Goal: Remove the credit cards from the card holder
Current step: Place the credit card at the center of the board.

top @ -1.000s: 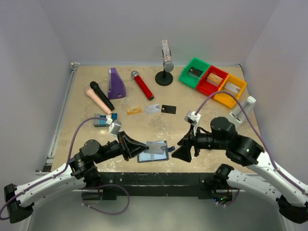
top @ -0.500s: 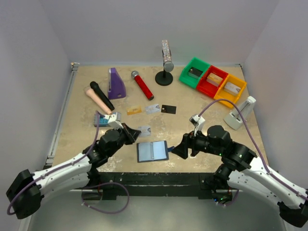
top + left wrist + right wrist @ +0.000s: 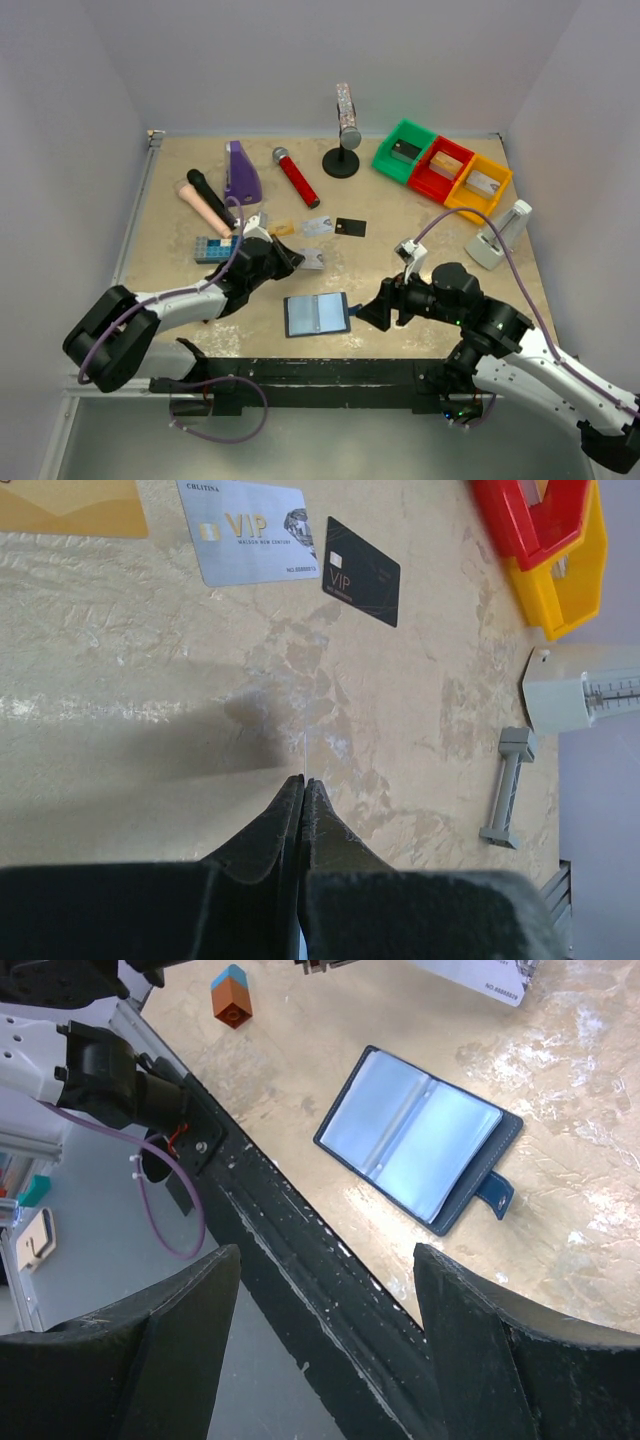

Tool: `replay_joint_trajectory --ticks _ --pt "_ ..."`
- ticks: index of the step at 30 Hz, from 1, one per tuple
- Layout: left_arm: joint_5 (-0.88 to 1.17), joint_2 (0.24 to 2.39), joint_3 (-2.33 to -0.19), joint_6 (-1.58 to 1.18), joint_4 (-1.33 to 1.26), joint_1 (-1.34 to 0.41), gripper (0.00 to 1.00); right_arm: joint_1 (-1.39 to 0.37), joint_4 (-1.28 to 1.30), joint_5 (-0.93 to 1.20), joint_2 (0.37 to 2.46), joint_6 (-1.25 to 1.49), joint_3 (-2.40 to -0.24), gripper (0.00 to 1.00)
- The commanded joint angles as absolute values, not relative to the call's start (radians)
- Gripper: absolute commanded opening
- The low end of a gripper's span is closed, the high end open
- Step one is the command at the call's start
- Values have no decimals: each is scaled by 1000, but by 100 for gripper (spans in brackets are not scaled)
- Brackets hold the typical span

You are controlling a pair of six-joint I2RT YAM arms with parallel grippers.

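Pinching a silvery card (image 3: 311, 261) edge-on, your left gripper (image 3: 303, 780) is clamped tight. Just ahead of its jaws lies the row: gold card (image 3: 70, 505), silver VIP card (image 3: 250, 545), black VIP card (image 3: 362, 557), long sides running crosswise. The open card holder (image 3: 415, 1150) sits ahead of your right gripper (image 3: 325, 1260), which is spread wide.

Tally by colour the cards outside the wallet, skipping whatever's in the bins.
Gold card: 1
Silver cards: 2, one held
Black card: 1
Total: 4
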State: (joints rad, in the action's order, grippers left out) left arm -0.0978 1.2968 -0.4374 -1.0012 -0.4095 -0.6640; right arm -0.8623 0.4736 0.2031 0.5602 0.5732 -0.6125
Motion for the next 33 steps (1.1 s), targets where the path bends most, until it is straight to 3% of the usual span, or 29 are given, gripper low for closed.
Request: replay_joint_trajectory --ticks 1,33 --pt "-35 1377 -505 -1037 -523 -632 0 -861 423 199 554 591 -603 74" --pt "83 1744 -606 -1137 -680 -520 0 -859 420 173 601 568 -609 76"
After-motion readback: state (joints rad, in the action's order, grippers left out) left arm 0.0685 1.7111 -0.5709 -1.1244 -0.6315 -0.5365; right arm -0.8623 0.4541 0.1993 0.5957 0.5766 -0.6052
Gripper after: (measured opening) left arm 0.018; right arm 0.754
